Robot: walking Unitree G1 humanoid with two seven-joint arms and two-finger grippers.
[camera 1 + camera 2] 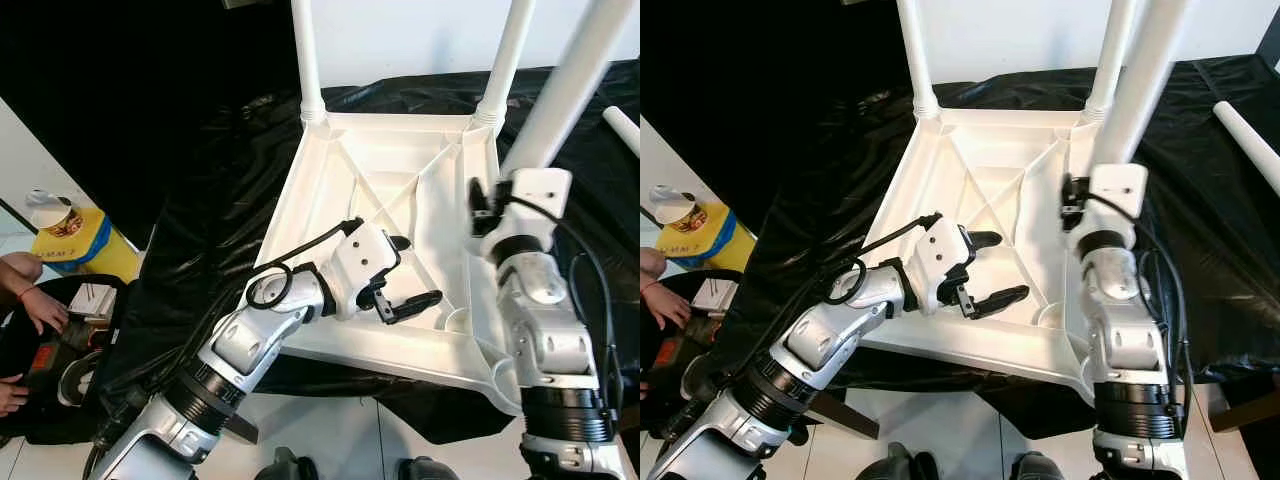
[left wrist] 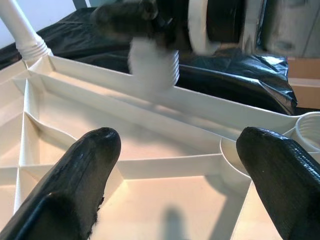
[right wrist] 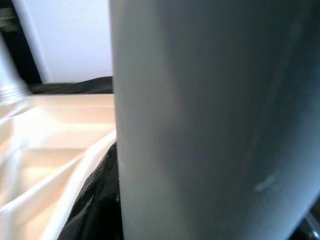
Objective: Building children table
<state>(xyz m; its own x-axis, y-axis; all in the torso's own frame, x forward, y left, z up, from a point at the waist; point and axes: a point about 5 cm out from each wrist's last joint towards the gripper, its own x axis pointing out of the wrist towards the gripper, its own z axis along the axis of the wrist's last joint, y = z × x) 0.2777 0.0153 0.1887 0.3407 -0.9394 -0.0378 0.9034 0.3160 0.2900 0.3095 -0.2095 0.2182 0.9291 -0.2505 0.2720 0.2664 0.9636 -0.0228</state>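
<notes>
The white plastic tabletop (image 1: 400,190) lies upside down on a black plastic sheet (image 1: 210,200), ribbed underside up, which puts its corner sockets where the legs can be pushed in from above. Two legs (image 1: 306,60) already stand upright in the far corners. The right gripper (image 1: 488,205) holds a third leg (image 1: 565,95) near the right edge of the tabletop, the leg leaning a little; in the right wrist view this leg sits right against the camera, so the jaws look closed around it, though the fingers themselves are hidden and I judge the grip from the way the leg is carried. Its threaded end appears in the left wrist view hovering above the frame, not yet seated, so the step in hand seems to be lining it up with a socket. The left gripper (image 1: 400,280) hangs over the inside of the frame with its jaws wide open and nothing between them, probably placed there to steady the tabletop or guide the leg. A round socket (image 1: 458,318) in the near right corner is unfilled. A fourth leg (image 1: 1245,130) lies loose on the sheet to the right. At the far left a person's hand (image 1: 40,305) reaches into an open black bag (image 1: 60,350) holding small items I cannot identify; a yellow container (image 1: 70,240) stands behind it.
</notes>
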